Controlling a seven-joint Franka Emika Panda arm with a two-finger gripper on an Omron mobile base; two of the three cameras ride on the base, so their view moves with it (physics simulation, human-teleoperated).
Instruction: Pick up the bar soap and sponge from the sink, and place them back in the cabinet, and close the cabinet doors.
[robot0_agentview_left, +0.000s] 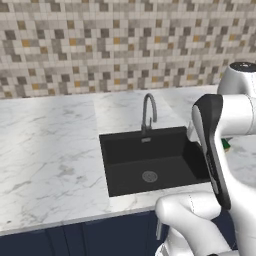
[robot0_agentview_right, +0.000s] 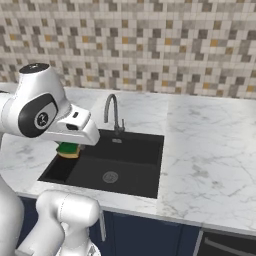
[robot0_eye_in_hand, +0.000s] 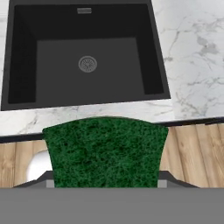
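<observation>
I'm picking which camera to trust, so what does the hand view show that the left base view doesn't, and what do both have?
Hand view: the sponge as a broad green face close to the lens, and wood flooring past the counter edge.

Left base view: the gooseneck faucet, the mosaic tile wall and the navy base cabinets.

Both: the black sink, its round drain and the marble counter.

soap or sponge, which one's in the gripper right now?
The sponge: a green block with a yellow edge, clamped in the gripper in front of the sink. No orange-red colour on it.
</observation>
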